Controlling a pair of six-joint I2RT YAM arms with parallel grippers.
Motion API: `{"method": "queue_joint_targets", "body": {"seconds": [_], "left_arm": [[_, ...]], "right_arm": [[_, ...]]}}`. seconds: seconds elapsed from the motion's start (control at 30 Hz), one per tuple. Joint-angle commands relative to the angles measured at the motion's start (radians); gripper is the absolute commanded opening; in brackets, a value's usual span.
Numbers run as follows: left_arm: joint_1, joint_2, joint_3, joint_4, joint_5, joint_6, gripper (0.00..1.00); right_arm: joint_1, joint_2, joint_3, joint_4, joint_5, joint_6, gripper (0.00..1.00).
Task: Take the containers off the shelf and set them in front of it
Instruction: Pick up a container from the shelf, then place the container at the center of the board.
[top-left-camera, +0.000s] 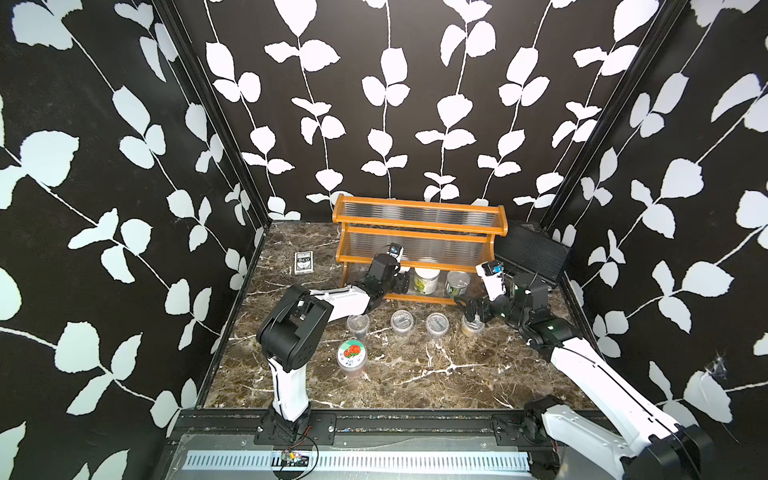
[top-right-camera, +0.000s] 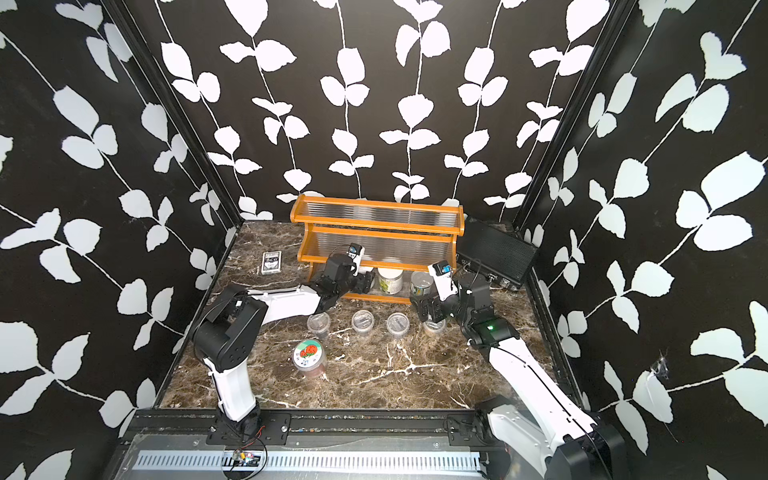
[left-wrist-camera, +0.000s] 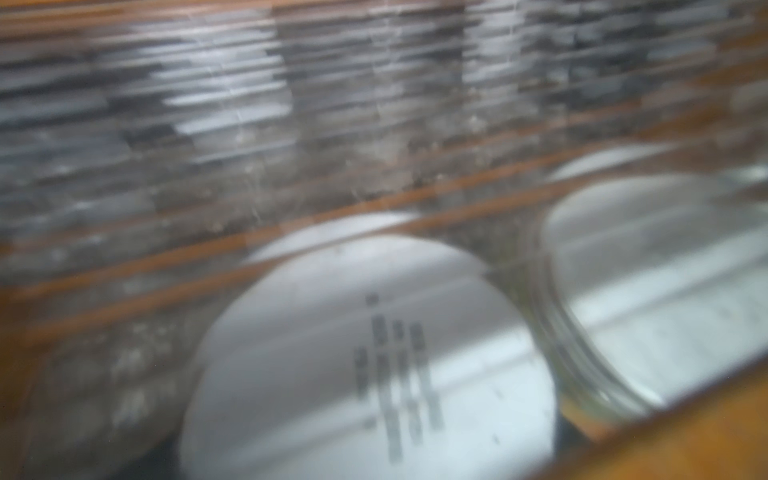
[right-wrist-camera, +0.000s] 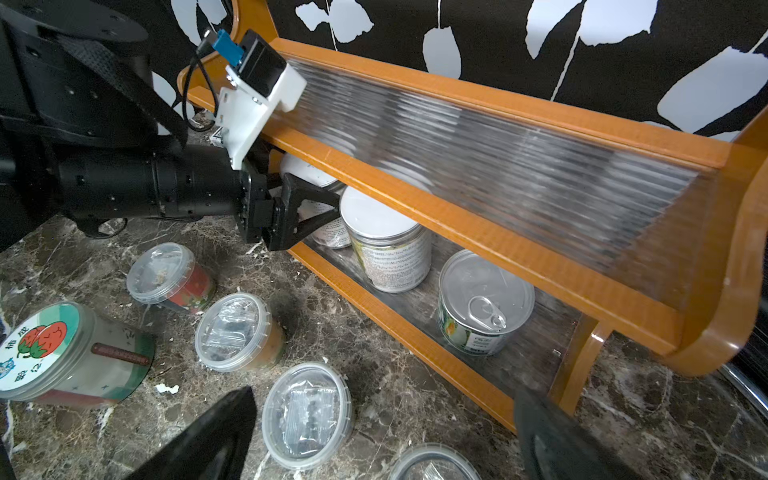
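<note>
You had four clear lidded plastic cups and a strawberry-lidded jar down in front of the orange-brown wooden stepped shelf. Two white-lidded jars and a silver pull-tab tin stood on its lowest tier. Your left claw reached around one of those jars, but I could not tell whether it pinched. Your right claw hung spread over the cups.

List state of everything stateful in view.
shelf: upright, bottom tier occupied
white-lid jars: two, upright, lidded, bottom tier
tin: upright, sealed, bottom tier
clear cups: four, upright, lidded, on table
strawberry jar: upright, lidded, on table
left hand: around one white-lid jar, grip unclear
right hand: open, over one cup
</note>
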Motion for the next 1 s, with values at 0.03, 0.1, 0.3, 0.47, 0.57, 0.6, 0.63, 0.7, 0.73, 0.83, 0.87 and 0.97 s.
{"method": "queue_joint_targets", "body": {"seconds": [0.03, 0.1, 0.3, 0.47, 0.57, 0.6, 0.63, 0.7, 0.73, 0.83, 0.87, 0.97], "left_arm": [[0.002, -0.129, -0.055, -0.028, 0.035, 0.021, 0.77], [0.001, -0.158, -0.076, -0.046, 0.052, 0.018, 0.76], [0.001, -0.247, -0.134, -0.102, 0.087, 0.032, 0.76], [0.001, -0.338, -0.179, -0.172, 0.156, 0.066, 0.77], [0.001, -0.407, -0.177, -0.258, 0.195, 0.106, 0.77], [0.001, -0.429, -0.178, -0.287, 0.207, 0.116, 0.77], [0.001, -0.453, -0.178, -0.320, 0.219, 0.122, 0.77], [-0.001, -0.507, -0.186, -0.369, 0.242, 0.142, 0.78], [-0.005, -0.534, -0.184, -0.400, 0.252, 0.151, 0.79], [-0.019, -0.611, -0.165, -0.492, 0.255, 0.176, 0.79], [-0.027, -0.636, -0.161, -0.516, 0.256, 0.174, 0.79], [-0.118, -0.700, -0.166, -0.569, 0.221, 0.172, 0.79]], "right_arm": [[-0.008, 0.013, -0.010, 0.032, -0.011, 0.003, 1.00], [-0.008, 0.021, -0.009, 0.036, -0.015, 0.002, 1.00], [-0.008, 0.035, -0.005, 0.045, -0.020, 0.003, 1.00], [-0.008, 0.033, -0.002, 0.037, -0.014, -0.002, 1.00], [-0.009, 0.033, -0.001, 0.031, -0.025, -0.005, 1.00], [-0.008, 0.035, 0.000, 0.030, -0.032, -0.004, 1.00], [-0.008, 0.035, -0.001, 0.029, -0.040, -0.004, 1.00], [-0.009, 0.041, -0.001, 0.025, -0.052, -0.011, 1.00], [-0.009, 0.043, 0.003, 0.018, -0.057, -0.018, 1.00], [-0.008, 0.050, 0.016, -0.002, -0.066, -0.036, 1.00], [-0.008, 0.053, 0.021, -0.006, -0.069, -0.040, 1.00], [-0.008, 0.060, 0.025, -0.009, -0.086, -0.044, 1.00]]}}
